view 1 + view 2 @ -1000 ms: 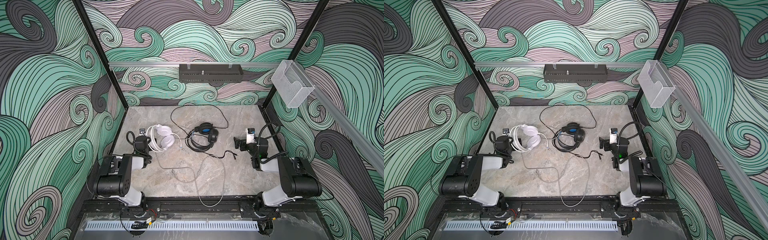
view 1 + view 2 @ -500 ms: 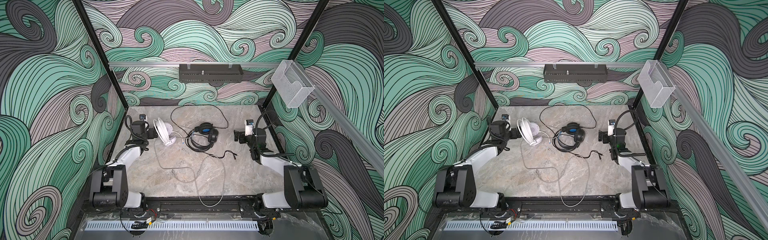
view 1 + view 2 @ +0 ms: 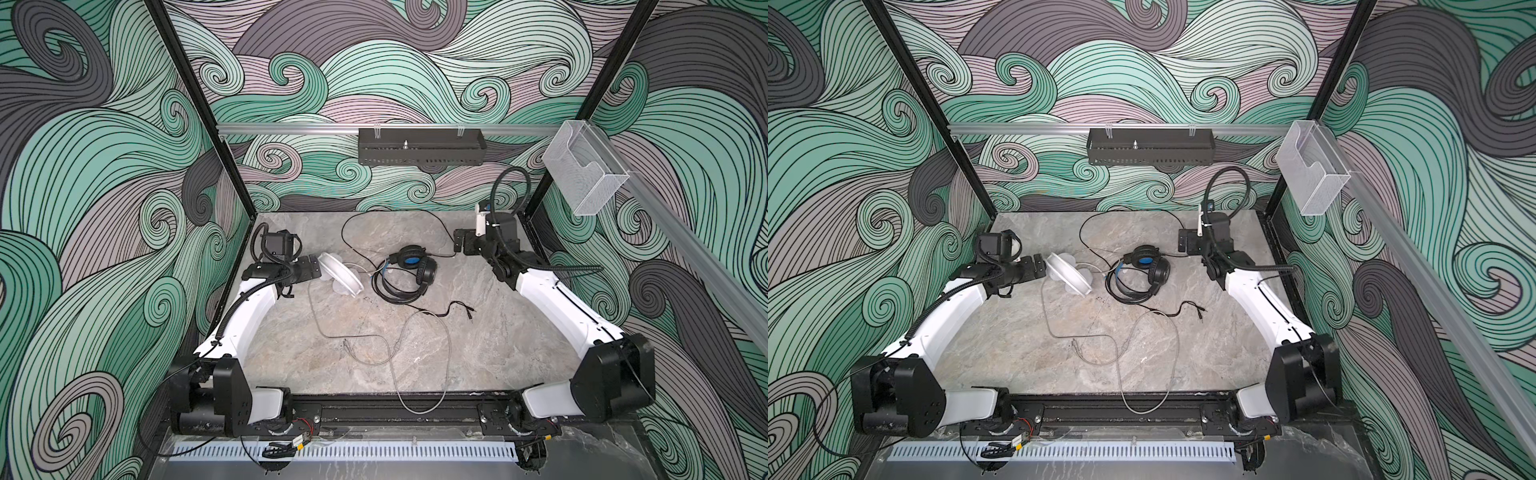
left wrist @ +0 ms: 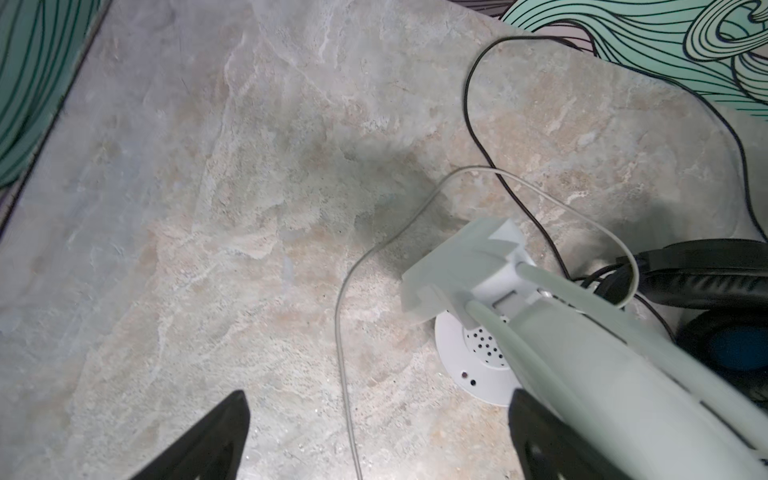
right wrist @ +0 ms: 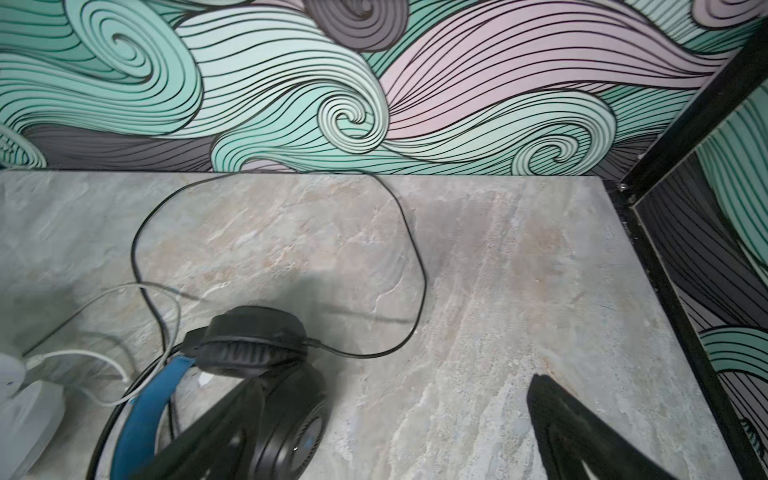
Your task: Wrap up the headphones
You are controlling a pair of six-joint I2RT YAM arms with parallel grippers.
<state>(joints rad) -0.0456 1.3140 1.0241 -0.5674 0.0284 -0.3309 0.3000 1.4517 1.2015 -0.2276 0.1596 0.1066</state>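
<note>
The white headphones (image 3: 341, 275) (image 3: 1070, 275) stand tilted on edge at the middle left of the table, and their pale cable (image 3: 390, 353) trails toward the front edge. My left gripper (image 3: 312, 269) (image 4: 378, 432) is open just left of them. The white headband (image 4: 582, 353) rests against one finger, and the pale cable (image 4: 344, 332) and the edge of a white ear cup show between the jaws. The black headphones (image 3: 409, 270) (image 3: 1142, 270) (image 5: 257, 345) with blue inner cups lie at the centre, their black cable (image 3: 353, 226) looping toward the back. My right gripper (image 3: 459, 245) (image 5: 395, 392) is open right of them, over bare table.
A black perforated tray (image 3: 419, 145) hangs on the back rail. A white wire-mesh box (image 3: 586, 174) sits on the right rail. The pale cable's loop (image 3: 419, 409) hangs over the front frame. The black cable's plug end (image 3: 469, 312) lies right of centre. Patterned walls close in on three sides.
Both arms have stretched away from the front toward the back. The left gripper reached the white headphones, which tipped up on edge. The right gripper rose and moved toward the back, slightly left.
</note>
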